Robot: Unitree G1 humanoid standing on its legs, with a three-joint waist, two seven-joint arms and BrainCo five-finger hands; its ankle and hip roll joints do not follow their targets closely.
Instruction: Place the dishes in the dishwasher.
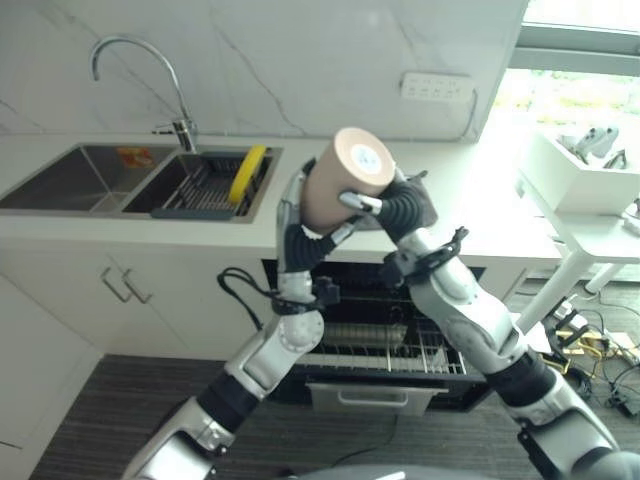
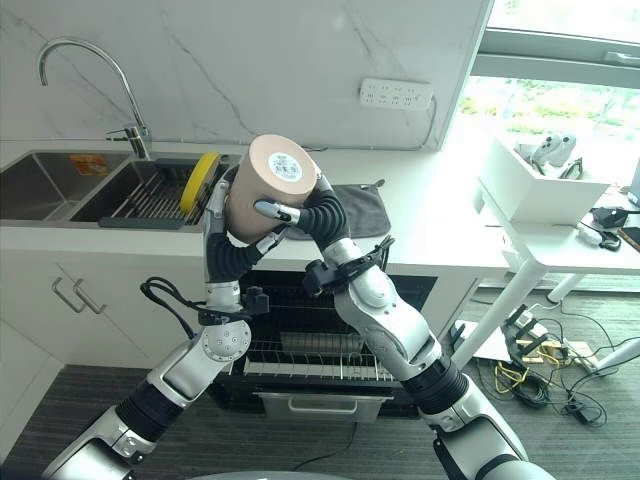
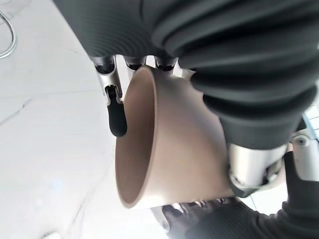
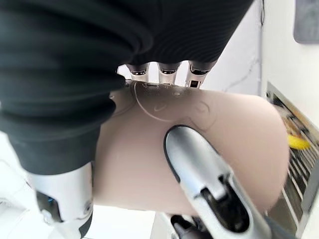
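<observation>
Nearest the robot, below the counter edge, the dishwasher stood open with its wire rack pulled out. Above it both arms rose with bent elbows and met in front of the counter, one tan cup between them, lifted clear of the counter and tipped so that its flat base faced up toward the camera. The left hand came up under the cup's left side, fingers and thumb curled against its wall; in the left wrist view a dark fingertip sat by the cup's open rim. The right hand was still open round the cup from the right, its thumb across the cup's side and its fingers spread round the far side. Behind the hands one dark grey cloth lay on the white counter. Farther left, one yellow plate stood on edge in a dark rack in the double sink, beside a single curved tap.
</observation>
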